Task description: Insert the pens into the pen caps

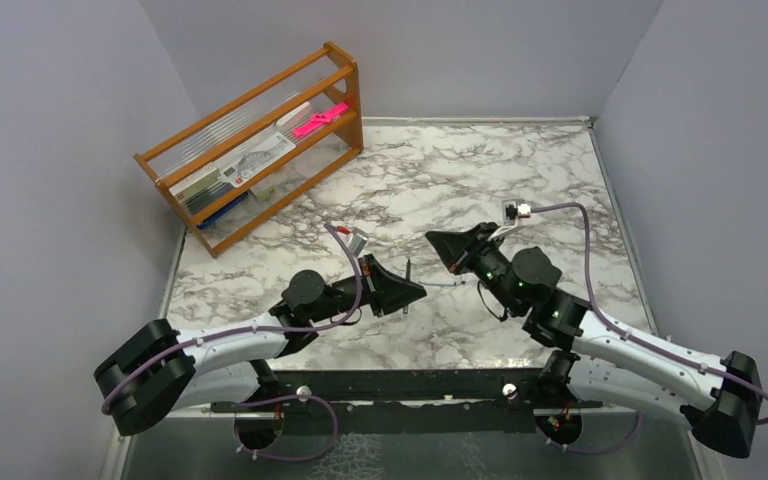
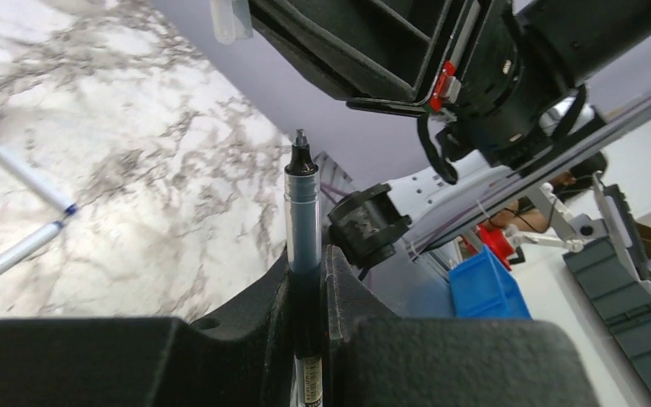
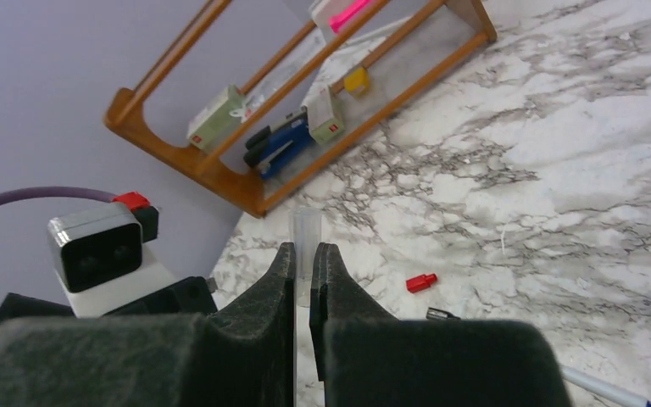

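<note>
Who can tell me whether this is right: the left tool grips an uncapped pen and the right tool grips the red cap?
Not quite. The right tool grips the clear cap, not the red one; the red cap lies loose on the table, as the right wrist view shows. The left tool does grip an uncapped pen.

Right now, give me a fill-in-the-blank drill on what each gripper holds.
The left gripper is shut on a ____.
The right gripper pinches a cap that is ____.
The red cap lies on the marbled ____.
Missing: pen, clear, table.
</note>
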Controlling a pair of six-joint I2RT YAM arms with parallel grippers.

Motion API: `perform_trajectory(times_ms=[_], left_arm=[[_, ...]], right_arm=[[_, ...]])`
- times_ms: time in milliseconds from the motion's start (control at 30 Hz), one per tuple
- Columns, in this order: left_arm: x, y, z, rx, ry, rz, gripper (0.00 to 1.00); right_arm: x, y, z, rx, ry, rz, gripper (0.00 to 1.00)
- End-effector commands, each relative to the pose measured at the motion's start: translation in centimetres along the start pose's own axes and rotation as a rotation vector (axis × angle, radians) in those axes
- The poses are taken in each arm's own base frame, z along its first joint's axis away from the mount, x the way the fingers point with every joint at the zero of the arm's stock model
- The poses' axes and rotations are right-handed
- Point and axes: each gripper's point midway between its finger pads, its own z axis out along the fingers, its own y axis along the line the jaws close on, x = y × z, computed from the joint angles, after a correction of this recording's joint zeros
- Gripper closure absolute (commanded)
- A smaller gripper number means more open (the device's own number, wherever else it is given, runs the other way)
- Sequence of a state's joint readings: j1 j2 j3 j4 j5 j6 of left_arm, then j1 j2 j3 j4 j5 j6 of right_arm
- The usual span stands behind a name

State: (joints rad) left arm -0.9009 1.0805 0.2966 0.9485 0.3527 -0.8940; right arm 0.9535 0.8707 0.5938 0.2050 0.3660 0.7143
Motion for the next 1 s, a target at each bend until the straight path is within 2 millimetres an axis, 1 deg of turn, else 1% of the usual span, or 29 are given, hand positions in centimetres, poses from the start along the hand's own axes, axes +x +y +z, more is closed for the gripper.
perform_trajectory(times_ms=[0, 133, 267, 400, 700, 967], left_arm=[[-2.5, -4.2, 1.7, 0.149, -0.099, 0.036, 1.0], [-2.1, -4.9, 2.8, 0.187, -0.083, 0.04, 1.0], [-1.7, -5.2, 3.4, 0.207, -0.07, 0.035, 1.0], [-1.8, -5.1, 3.6, 0.198, -0.078, 0.038, 1.0], [-0.9, -4.4, 4.4, 0.19, -0.033, 0.03, 1.0], [-1.0, -3.9, 4.4, 0.169, -0.046, 0.029, 1.0]], right_arm=[[-2.3, 1.7, -0.9, -0.084, -0.087, 0.056, 0.99], [-2.4, 2.7, -2.1, -0.161, -0.075, 0.059, 0.99], [-2.7, 2.3, -3.0, -0.165, -0.096, 0.07, 0.99], [-2.5, 2.4, -3.2, -0.17, -0.082, 0.061, 0.99], [-1.7, 3.6, -3.1, -0.239, -0.042, 0.049, 0.99], [-2.0, 3.6, -3.4, -0.242, -0.053, 0.036, 0.99]])
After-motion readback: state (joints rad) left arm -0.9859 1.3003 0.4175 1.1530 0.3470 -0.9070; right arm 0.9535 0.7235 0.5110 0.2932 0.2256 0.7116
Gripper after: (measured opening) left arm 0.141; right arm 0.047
